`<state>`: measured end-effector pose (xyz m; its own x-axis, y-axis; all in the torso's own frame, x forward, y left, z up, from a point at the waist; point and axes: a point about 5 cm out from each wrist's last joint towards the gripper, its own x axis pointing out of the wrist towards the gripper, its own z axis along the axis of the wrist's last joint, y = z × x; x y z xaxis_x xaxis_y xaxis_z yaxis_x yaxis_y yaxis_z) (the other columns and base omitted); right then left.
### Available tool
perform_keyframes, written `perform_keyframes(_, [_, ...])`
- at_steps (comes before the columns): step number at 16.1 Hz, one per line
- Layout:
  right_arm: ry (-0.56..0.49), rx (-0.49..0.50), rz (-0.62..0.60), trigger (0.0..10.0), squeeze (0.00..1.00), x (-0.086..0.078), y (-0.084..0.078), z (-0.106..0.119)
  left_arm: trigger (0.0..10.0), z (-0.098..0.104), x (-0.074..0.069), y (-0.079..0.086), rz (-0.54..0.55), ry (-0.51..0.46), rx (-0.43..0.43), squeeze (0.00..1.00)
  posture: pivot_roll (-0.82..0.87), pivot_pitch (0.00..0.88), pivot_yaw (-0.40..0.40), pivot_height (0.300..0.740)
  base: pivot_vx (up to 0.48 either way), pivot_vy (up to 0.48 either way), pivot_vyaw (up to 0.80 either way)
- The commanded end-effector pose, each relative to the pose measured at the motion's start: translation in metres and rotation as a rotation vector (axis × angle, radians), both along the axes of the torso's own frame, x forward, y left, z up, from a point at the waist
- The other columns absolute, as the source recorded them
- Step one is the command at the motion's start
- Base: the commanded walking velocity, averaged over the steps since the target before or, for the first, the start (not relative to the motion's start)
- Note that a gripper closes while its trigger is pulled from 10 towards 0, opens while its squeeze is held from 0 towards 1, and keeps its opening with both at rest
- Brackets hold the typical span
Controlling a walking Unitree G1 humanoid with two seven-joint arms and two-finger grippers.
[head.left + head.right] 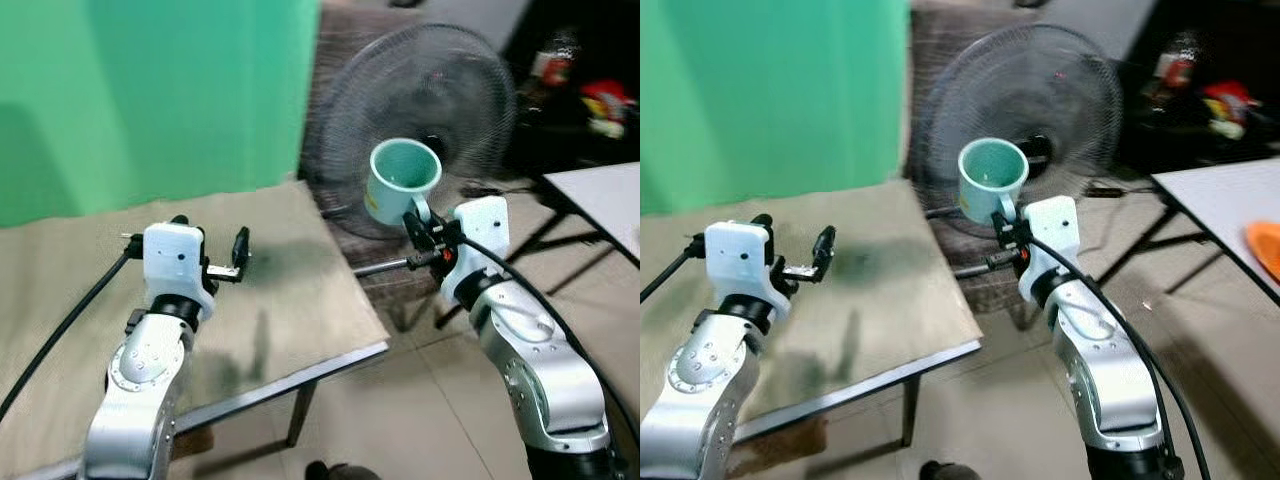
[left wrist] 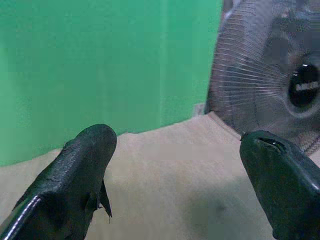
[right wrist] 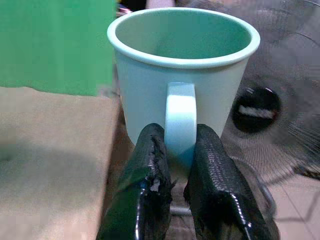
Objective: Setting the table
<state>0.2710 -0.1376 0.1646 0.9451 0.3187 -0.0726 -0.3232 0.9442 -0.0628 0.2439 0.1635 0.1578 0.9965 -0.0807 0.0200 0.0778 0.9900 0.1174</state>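
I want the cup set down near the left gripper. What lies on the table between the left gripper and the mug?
Bare tan tabletop, as the left eye view shows. The right gripper holds the mug off the table's edge, before the fan; the left gripper hangs open.

A table covered with a tan cloth is being shown in the lower left of the head views, its metal edge running diagonally toward a near corner and one dark leg being seen below that edge. Faint shadows are being cast on the cloth. A second, white table on dark crossed legs is being shown at the right, well apart from the first; an orange object, cut off by the frame, is lying on it. A tiled floor is being shown between the two tables, with a standing fan just beyond the tan table's far corner.
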Motion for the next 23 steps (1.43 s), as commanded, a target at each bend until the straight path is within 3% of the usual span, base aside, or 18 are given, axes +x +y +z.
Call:
perform_keyframes(1, [-0.007,-0.01,-0.057,10.0,0.0,-0.002,-0.011,0.003,10.0,0.001,0.001,-0.008,-0.026,-0.002,-0.005,0.0,0.03,0.0,-0.101,0.74,0.0,0.0,-0.8])
perform_keyframes(14, [0.006,-0.019,-0.126,10.0,0.0,-0.006,-0.017,0.003,10.0,0.004,0.008,-0.013,-0.062,-0.014,0.018,0.0,0.01,0.0,-0.063,0.74,0.0,0.0,-0.8])
perform_keyframes(20, [0.013,-0.019,-0.161,10.0,0.0,-0.012,-0.017,0.002,10.0,0.003,0.011,-0.014,-0.097,0.0,0.035,0.0,0.0,0.0,-0.017,0.74,0.0,-0.476,-0.8])
perform_keyframes(23, [0.04,-0.018,-0.198,10.0,0.0,-0.018,-0.018,-0.004,10.0,0.001,0.01,-0.015,-0.119,0.022,0.034,0.0,0.01,0.0,0.01,0.74,0.0,-0.117,-0.71])
